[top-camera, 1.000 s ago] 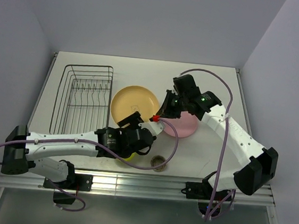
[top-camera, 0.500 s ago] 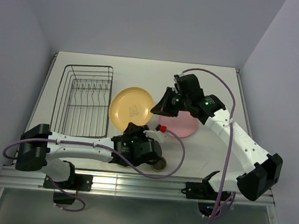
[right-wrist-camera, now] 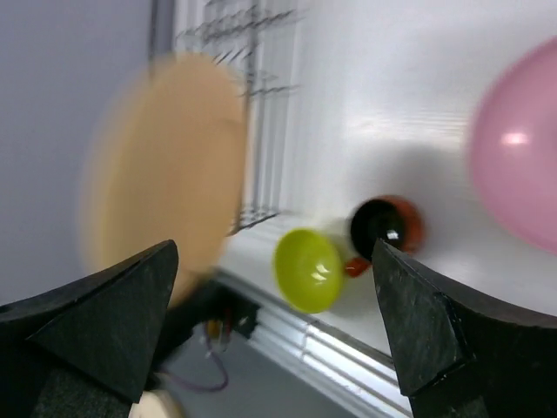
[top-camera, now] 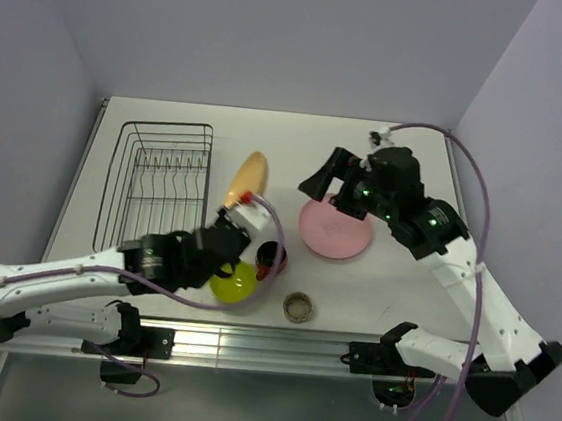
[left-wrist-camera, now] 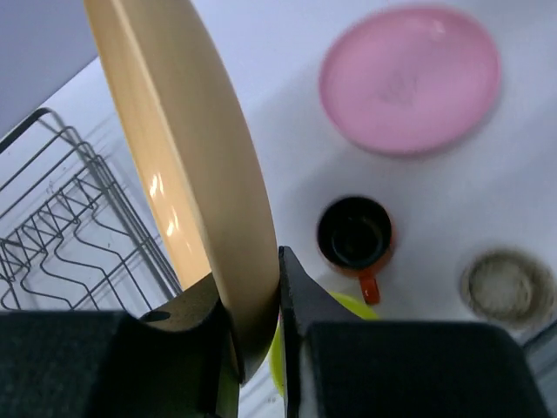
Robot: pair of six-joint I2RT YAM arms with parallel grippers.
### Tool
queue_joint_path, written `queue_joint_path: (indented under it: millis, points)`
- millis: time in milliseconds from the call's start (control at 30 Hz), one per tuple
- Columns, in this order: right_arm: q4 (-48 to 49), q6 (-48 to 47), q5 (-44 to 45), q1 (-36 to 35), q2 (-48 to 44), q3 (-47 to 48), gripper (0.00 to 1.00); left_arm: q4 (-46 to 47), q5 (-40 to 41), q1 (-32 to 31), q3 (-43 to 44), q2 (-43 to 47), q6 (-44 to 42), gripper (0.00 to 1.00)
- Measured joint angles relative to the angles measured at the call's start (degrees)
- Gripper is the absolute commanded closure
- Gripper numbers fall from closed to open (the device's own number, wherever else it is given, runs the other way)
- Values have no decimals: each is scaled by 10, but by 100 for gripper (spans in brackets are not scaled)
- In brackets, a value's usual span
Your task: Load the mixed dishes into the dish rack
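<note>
- Firstly, at the far left the dish rack sits on the table with nothing between its prongs.
- Just right of the rack, the left gripper is closed narrowly on the rim of the yellow-orange plate. In the left wrist view one finger presses each face of the plate.
- That plate stands on edge, raised off the table and tilted, with its upper rim just to the right of the rack. It does not touch the wires.
- Below the left gripper the lime-green bowl rests on the table, and the red-orange mug is just beside it on the right.
- The grey-beige cup stands near the front edge, apart from the mug.
- The pink plate lies flat further right.
- The right gripper hangs above the pink plate's upper left rim. Its jaws are spread wide and hold nothing, and it is well apart from the yellow-orange plate.
</note>
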State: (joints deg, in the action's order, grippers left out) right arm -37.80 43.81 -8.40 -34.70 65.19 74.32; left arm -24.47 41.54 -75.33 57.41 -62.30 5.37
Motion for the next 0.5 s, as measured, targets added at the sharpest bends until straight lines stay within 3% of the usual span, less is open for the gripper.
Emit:
queue_joint_path:
  millis: [67,233,400,500]
  points:
    - [-27,-4,48,21,-38,-6,0,0,-4,58,2,52,15,100]
    - [-66,-18,131,43,-118,-36,0,9,-78,276,22,147,44,100]
    - [-80,-29,162,42,-152,-66,0,23,-221,455,44,129,60,100]
    - [-85,-31,166,42,-158,-95,0,38,-308,528,35,95,71,100]
